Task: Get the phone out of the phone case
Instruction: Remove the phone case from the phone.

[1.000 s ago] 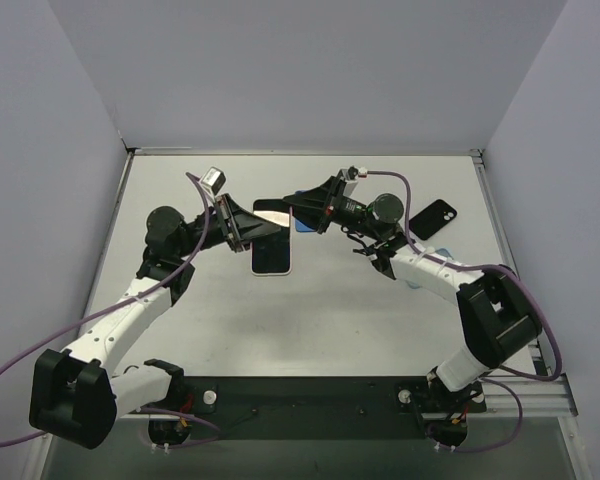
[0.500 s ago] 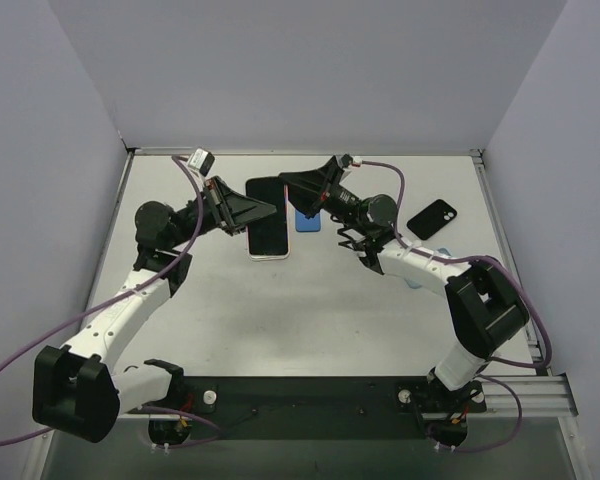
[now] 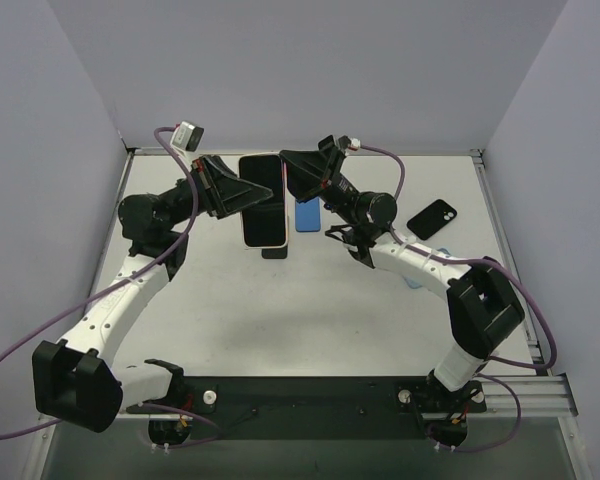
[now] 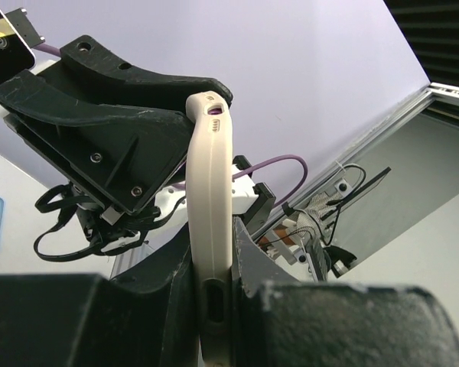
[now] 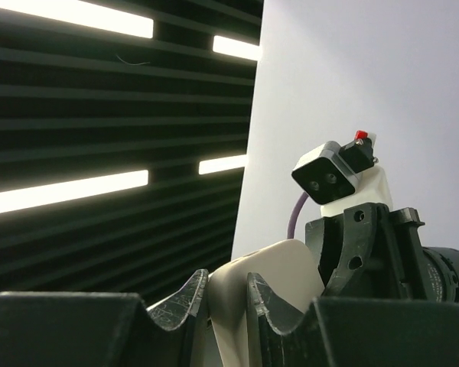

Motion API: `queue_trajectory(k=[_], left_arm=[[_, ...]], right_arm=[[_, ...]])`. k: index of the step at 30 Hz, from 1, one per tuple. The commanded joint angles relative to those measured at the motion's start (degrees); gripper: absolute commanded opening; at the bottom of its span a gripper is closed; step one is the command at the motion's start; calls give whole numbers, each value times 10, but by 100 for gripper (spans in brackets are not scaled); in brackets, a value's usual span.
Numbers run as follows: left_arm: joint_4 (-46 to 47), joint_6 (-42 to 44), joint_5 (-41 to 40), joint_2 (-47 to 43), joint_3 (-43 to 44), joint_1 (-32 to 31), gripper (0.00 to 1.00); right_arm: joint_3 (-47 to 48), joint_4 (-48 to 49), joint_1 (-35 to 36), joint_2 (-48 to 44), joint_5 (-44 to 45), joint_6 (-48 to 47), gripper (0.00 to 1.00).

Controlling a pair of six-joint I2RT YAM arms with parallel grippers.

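Between the left end effector (image 3: pixel 242 194) and right end effector (image 3: pixel 286 172), both clamped on the case (image 4: pixel 212 206), the phone (image 3: pixel 263 203) is not yet out

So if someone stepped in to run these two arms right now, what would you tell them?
The left gripper is shut on one edge of the phone case.
The right gripper is shut on the opposite edge.
The phone sits in the case, held up between both arms above the table, screen facing the overhead camera.
Done: cased phone raised and gripped from both sides.
Left: work the phone out of the case.
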Motion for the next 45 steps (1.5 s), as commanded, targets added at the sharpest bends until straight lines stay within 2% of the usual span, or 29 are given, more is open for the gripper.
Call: queue_trajectory(k=[1, 14, 26, 34, 45], left_arm=[[220, 2, 19, -37, 92, -31, 0], [253, -18, 4, -33, 109, -38, 0], [322, -65, -17, -6, 148, -38, 0], [338, -76, -23, -1, 167, -38, 0], [366, -86, -25, 3, 186, -38, 0]], right_arm=[[-26, 60, 11, 58, -4, 164, 0], [-42, 59, 19, 78, -6, 161, 0], [-60, 59, 33, 116, -9, 151, 0], [-99, 60, 33, 131, -7, 155, 0], [-87, 60, 33, 149, -9, 164, 0]])
